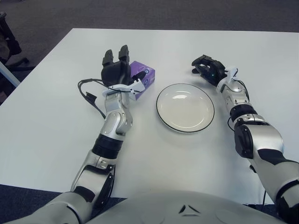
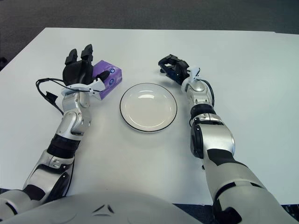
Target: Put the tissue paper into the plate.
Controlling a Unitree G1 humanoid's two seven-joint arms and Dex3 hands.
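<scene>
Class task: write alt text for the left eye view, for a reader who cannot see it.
A humanoid robot's left hand reaches over a white table, fingers spread against the left side of a purple tissue box. An empty white plate sits right of the box, and the right hand shows beyond the plate's far right edge.

My left hand (image 1: 116, 72) covers the near-left part of the tissue box (image 1: 142, 76), so I cannot tell whether my fingers (image 1: 123, 52) touch it; they seem just beside it. Beyond them, the desk (image 1: 46, 121) runs out past the right edge of the view.
</scene>
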